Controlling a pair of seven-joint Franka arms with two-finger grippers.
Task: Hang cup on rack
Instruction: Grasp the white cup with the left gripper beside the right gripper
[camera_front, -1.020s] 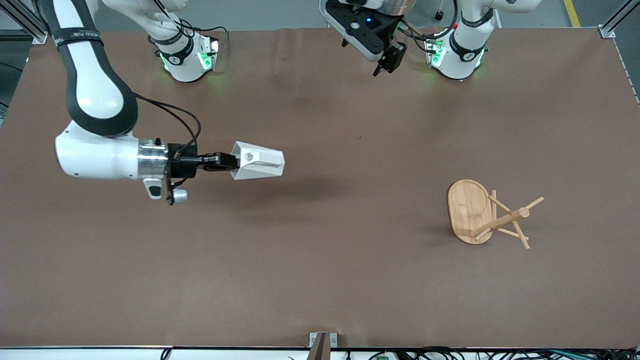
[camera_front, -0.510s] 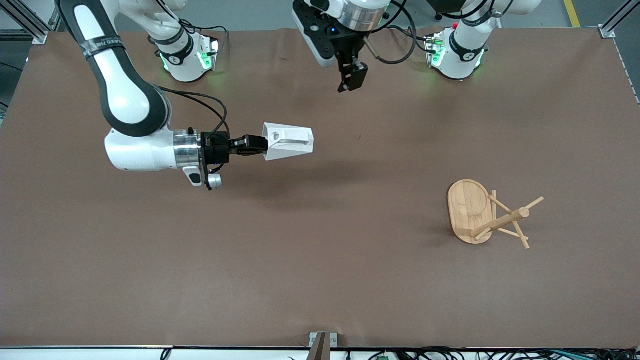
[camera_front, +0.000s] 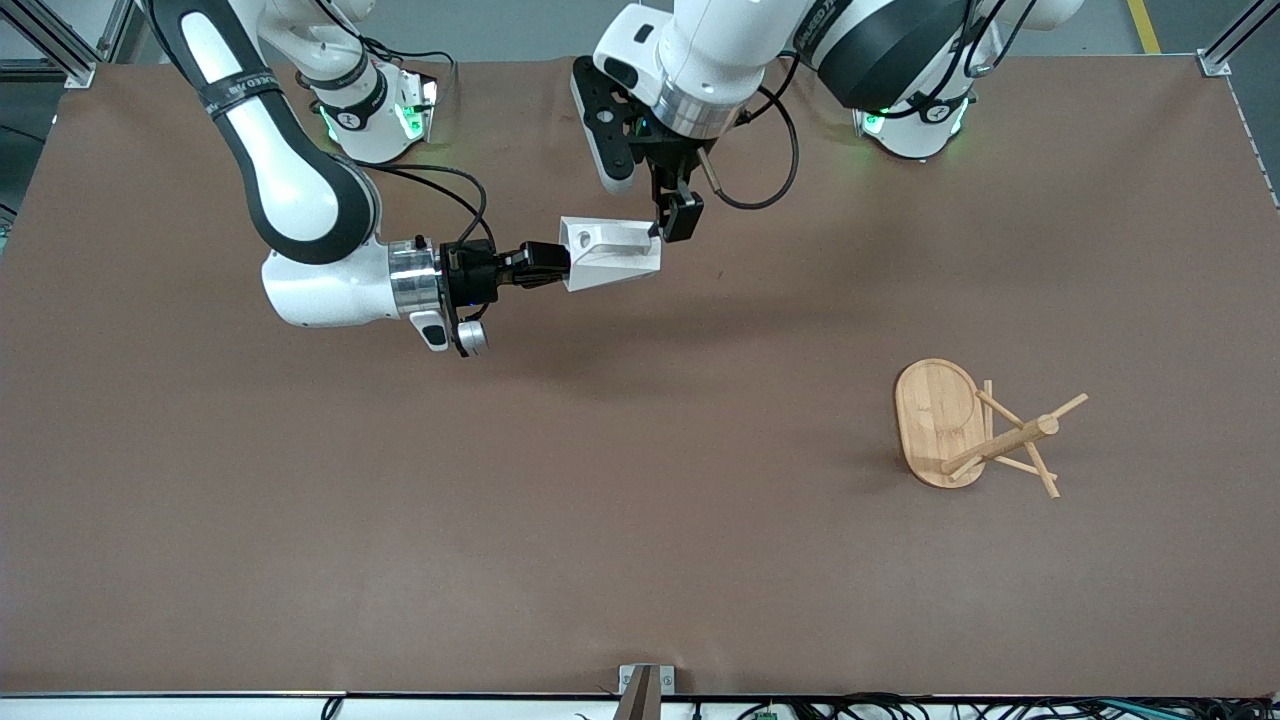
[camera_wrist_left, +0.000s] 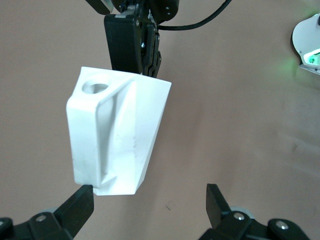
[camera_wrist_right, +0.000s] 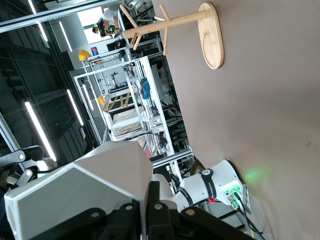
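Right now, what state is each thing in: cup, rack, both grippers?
cup: held up over the table, lying sideways, wide end in the right gripper.
rack: standing upright on its base, pegs bare.
right gripper: shut on the cup.
left gripper: open, fingers at the cup's narrow end, not closed on it.

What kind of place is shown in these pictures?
Probably a robotics lab or workshop: two arms stand at a brown table with an aluminium frame, and the right wrist view shows equipment shelves and strip lights.
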